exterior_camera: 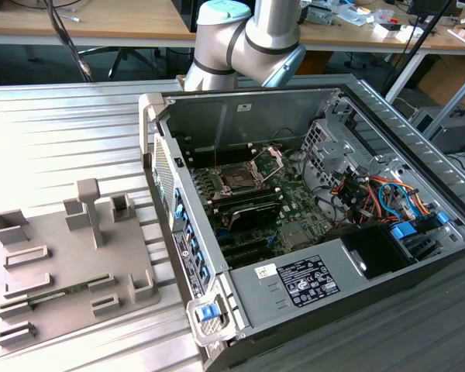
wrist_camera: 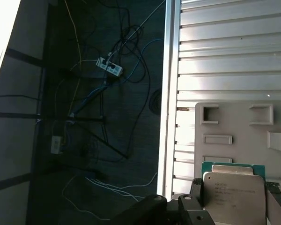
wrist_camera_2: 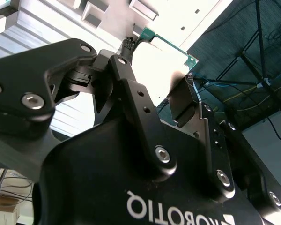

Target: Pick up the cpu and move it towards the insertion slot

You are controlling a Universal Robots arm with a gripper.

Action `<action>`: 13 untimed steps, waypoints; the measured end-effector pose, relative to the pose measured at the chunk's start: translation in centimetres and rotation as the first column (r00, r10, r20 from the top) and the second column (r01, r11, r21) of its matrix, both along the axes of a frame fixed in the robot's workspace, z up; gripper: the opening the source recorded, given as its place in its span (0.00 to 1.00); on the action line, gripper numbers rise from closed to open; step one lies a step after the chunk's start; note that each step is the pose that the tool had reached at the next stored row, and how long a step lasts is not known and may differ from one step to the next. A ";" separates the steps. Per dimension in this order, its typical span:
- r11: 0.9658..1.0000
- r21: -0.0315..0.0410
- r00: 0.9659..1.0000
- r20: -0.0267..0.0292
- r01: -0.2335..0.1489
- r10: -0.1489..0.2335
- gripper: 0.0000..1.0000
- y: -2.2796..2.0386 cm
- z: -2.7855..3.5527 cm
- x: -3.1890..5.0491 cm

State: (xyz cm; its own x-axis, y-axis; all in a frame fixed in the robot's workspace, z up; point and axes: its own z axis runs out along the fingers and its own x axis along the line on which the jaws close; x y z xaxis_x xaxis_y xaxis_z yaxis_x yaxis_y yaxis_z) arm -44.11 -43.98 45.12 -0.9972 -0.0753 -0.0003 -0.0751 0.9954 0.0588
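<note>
While the gripper (wrist_camera_2: 161, 63) holds the cpu (wrist_camera: 232, 197), jaws closed on two opposite edges over the grey tray (wrist_camera: 239, 124), keep it level (a tilt would likely foul seating) travelling toward the insertion slot (exterior_camera: 236, 180), ten o'clock inside the open case (exterior_camera: 240, 101).

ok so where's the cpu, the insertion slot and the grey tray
cpu (wrist_camera: 232, 197), first wrist view, on its silver top
insertion slot (exterior_camera: 237, 178), exterior view, on the dark socket's middle
grey tray (exterior_camera: 66, 260), exterior view, on a bare flat patch
</note>
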 end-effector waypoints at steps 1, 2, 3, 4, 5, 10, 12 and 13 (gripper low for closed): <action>1.000 0.000 1.000 0.000 0.000 0.000 0.55 0.00 0.06 0.00; 1.000 0.000 1.000 0.000 0.000 0.000 0.55 0.00 0.10 0.00; 1.000 0.000 1.000 0.000 0.000 0.000 0.55 0.00 0.17 0.00; 1.000 0.000 1.000 0.000 0.000 0.000 0.55 0.00 0.21 0.00; 1.000 0.000 1.000 0.000 0.000 0.000 0.55 0.00 0.29 0.00; 1.000 0.000 1.000 0.000 0.000 0.000 0.55 0.00 0.57 0.00; 1.000 0.000 1.000 0.000 0.000 0.000 0.55 0.00 0.67 0.00; 1.000 0.000 1.000 0.000 0.000 0.000 0.55 0.00 0.72 0.00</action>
State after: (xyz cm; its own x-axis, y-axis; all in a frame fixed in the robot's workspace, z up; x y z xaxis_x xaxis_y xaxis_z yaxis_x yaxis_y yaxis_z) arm -44.11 -43.98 45.84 -0.9972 -0.0752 -0.0002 -0.0751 0.9954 0.0587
